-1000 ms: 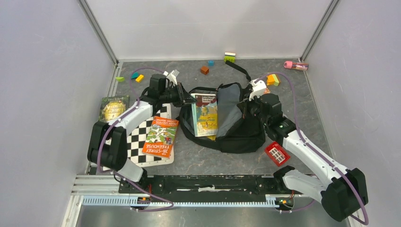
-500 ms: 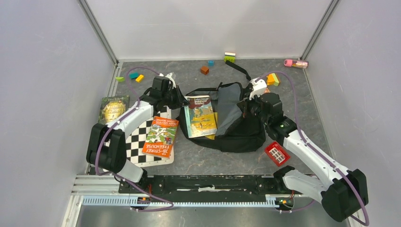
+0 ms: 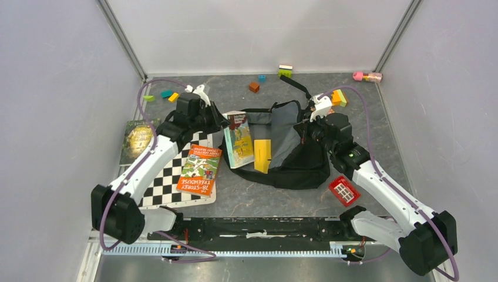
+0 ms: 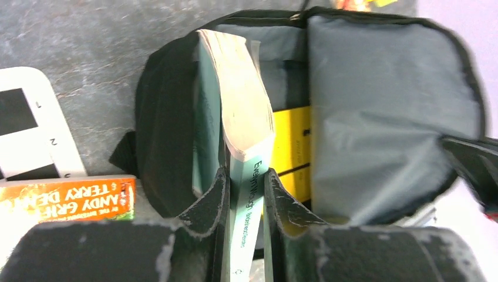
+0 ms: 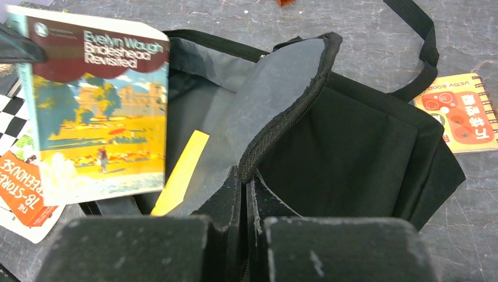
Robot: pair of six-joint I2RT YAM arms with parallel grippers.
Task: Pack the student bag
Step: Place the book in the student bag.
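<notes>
- We see the student bag [image 3: 305, 164] lying open in the middle of the table [image 3: 264, 200], grey lining showing, between our two arms.
- Left of it lies the chessboard [image 3: 167, 182], with an orange book [image 3: 199, 169] on its right edge.
- A paperback [image 3: 238, 141] stands tilted at the bag's left rim, and our left gripper [image 4: 245, 191] is clamped on its spine.
- Our right gripper [image 5: 244, 176] is pinched tight on the edge of the bag's raised flap.
- A flat yellow item [image 3: 262, 155] lies inside the bag.
</notes>
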